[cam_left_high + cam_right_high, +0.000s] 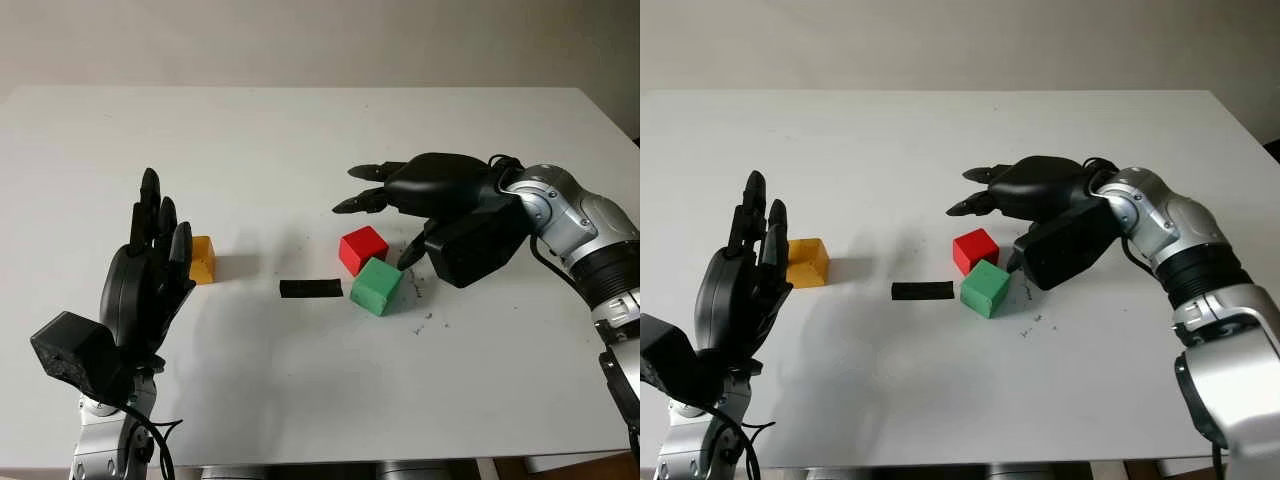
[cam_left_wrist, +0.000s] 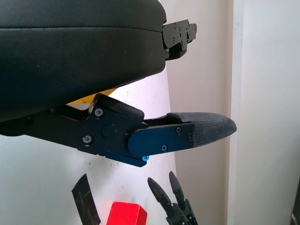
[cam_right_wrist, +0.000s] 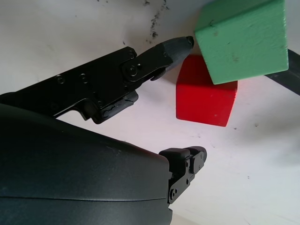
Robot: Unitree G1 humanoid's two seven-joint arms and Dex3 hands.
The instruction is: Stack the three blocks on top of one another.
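Beside the red block (image 1: pixel 362 248), right hand (image 1: pixel 420 195) hovers open.

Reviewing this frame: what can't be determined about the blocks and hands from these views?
- Yellow block: partly hidden behind the left hand in the left eye view.
- Whether the right hand's thumb tip touches the green block: too close to tell.
- Red block: cut off by the left wrist view's edge.

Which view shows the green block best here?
The right wrist view: the green block is close up, two faces visible, a fingertip of the right robot hand near its corner. Both eye views show it whole but small, beside the red block.
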